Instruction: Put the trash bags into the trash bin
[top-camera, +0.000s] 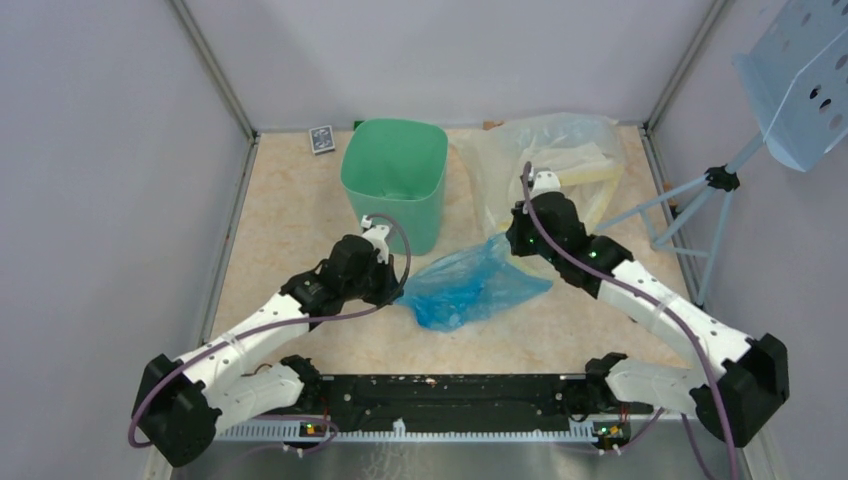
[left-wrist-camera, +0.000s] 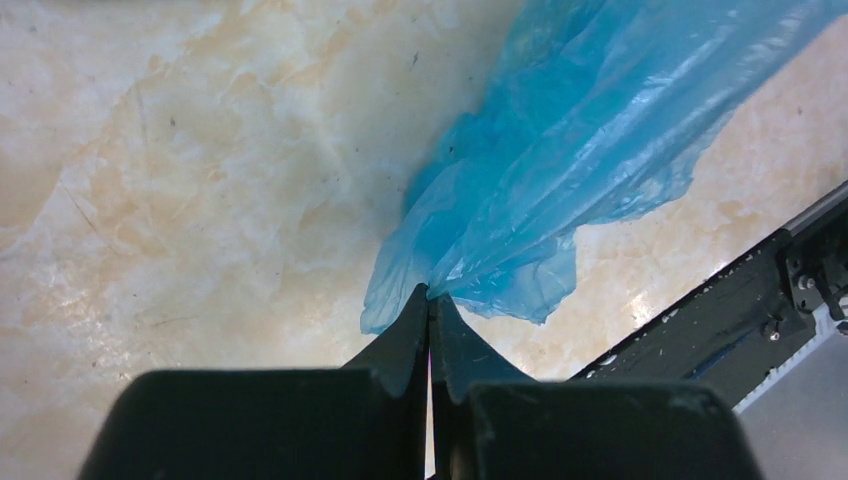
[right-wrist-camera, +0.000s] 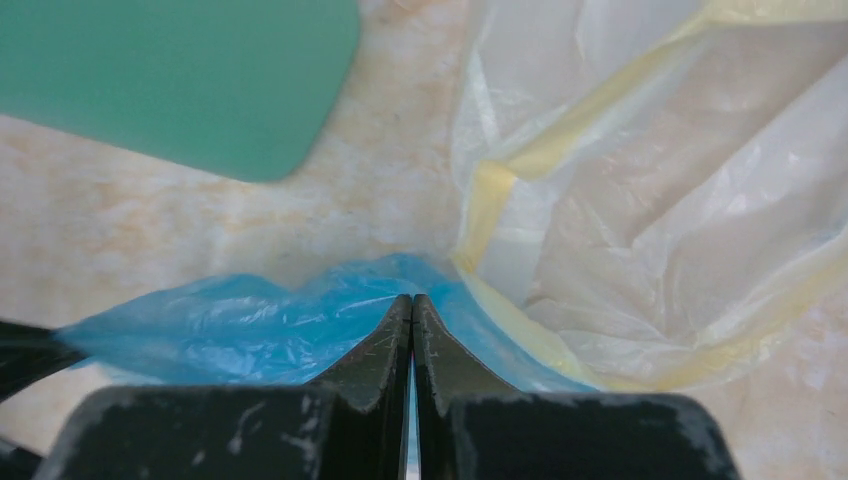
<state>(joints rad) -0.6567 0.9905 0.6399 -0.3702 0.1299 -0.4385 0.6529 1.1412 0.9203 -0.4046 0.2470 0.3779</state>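
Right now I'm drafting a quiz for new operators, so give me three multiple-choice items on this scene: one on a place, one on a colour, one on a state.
1. Where is the blue bag relative to the green bin?
A. Inside it.
B. Draped over its rim.
C. Above the table, nearer the arm bases than the bin.

2. What colour bands the clear bag?
A. Yellow.
B. Red.
C. Black.

3. How is the left hand?
A. Open above the bin.
B. Shut on the blue bag.
C. Open on bare table.

Answers:
1 C: the top view shows the bag held above the table in front of the bin.
2 A: yellow strips run along its folds.
3 B: the left wrist view shows it closed with blue plastic pinched at its tip.
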